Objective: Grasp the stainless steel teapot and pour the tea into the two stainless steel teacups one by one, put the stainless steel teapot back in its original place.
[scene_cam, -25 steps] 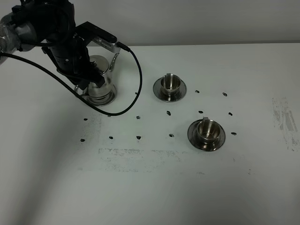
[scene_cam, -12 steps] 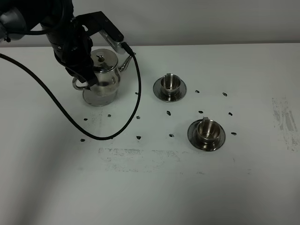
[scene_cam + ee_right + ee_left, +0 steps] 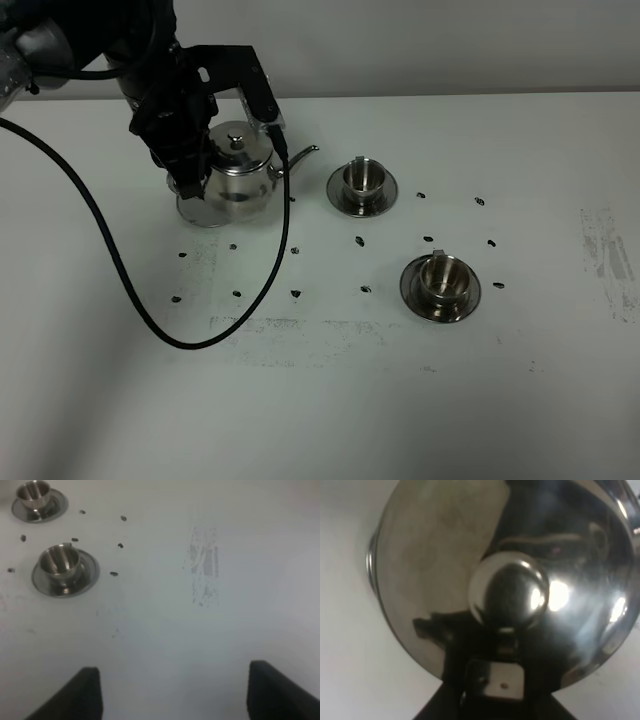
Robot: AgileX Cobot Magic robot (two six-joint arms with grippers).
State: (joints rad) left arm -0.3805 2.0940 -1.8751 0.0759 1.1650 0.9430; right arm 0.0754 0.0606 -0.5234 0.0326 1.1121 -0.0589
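The stainless steel teapot (image 3: 242, 168) hangs tilted just above the table, its spout (image 3: 303, 153) pointing right toward the far teacup (image 3: 364, 177). My left gripper (image 3: 190, 172) is shut on its loop handle at the left side. In the left wrist view the domed lid with its knob (image 3: 510, 591) fills the frame above the gripper (image 3: 492, 680). The round steel disc (image 3: 197, 212) of the original place peeks out under the pot's left side. The near teacup (image 3: 441, 277) stands on its saucer (image 3: 470, 297). Any tea is hidden. My right gripper (image 3: 182, 695) hangs open over bare table.
Small dark marks (image 3: 359, 241) dot the white table between the pot and the cups. A black cable (image 3: 150, 320) loops from the left arm across the table's front left. Both teacups (image 3: 59, 561) and a scuffed patch (image 3: 204, 565) show in the right wrist view.
The left arm has carried the teapot to the right, off the centre of its disc, and swung the spout round toward the far teacup. The cable loop has shifted with it.
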